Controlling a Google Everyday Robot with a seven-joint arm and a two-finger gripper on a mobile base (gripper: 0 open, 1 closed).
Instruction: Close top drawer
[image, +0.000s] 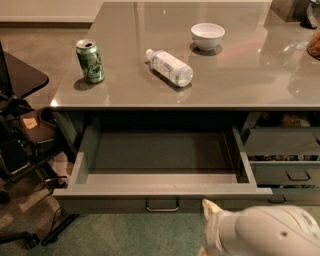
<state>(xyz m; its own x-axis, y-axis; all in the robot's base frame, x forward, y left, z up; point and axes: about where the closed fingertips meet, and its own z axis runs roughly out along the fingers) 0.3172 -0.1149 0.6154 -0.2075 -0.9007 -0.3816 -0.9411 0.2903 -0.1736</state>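
The top drawer (162, 192) is pulled far out from under the grey counter (200, 90). It is wide, shallow and dark grey, and its inside is empty. A small metal loop handle (162, 205) hangs at the middle of its front. My gripper (212, 220) comes up from the bottom right on a white arm (270, 232). Its pale tip is against the drawer front, to the right of the handle.
On the counter stand a green can (90, 61), a plastic bottle (169, 67) lying on its side and a white bowl (207, 36). Narrower grey drawers (285, 160) sit to the right, partly open. A black chair and cables (20, 150) crowd the left floor.
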